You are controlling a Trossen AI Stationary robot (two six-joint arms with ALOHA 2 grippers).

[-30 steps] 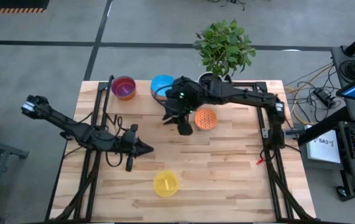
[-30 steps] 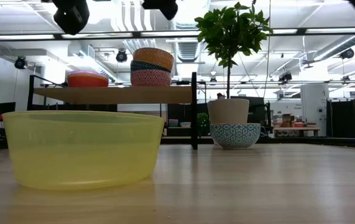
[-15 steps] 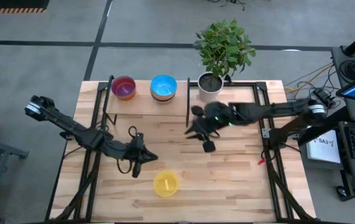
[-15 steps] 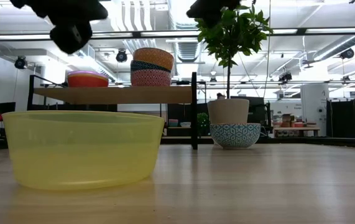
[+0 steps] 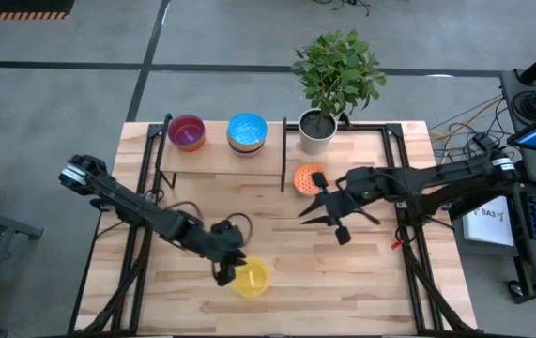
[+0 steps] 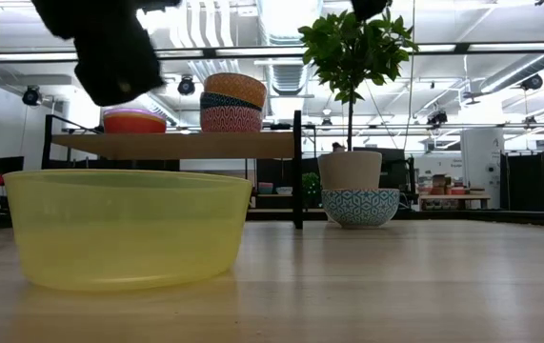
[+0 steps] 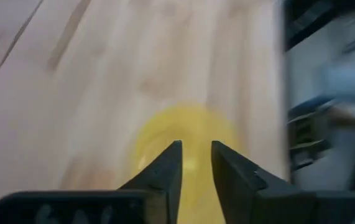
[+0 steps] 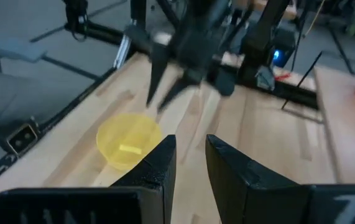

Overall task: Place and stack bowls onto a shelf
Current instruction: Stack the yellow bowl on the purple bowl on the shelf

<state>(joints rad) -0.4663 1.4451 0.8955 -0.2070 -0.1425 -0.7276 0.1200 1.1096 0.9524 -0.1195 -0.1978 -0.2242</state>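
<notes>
arms: two, dark, jointed | fingers (image 7: 165, 171): black, tapered (two per gripper)

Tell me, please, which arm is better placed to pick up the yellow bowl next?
The left. The left gripper hangs right beside the yellow bowl, fingers slightly apart; the right gripper is empty, farther off over mid-table.

I count one yellow bowl (image 5: 251, 278) and one patterned orange bowl (image 5: 309, 178) on my table, two bowl stacks on one shelf (image 5: 219, 159), one potted plant (image 5: 335, 77).
</notes>
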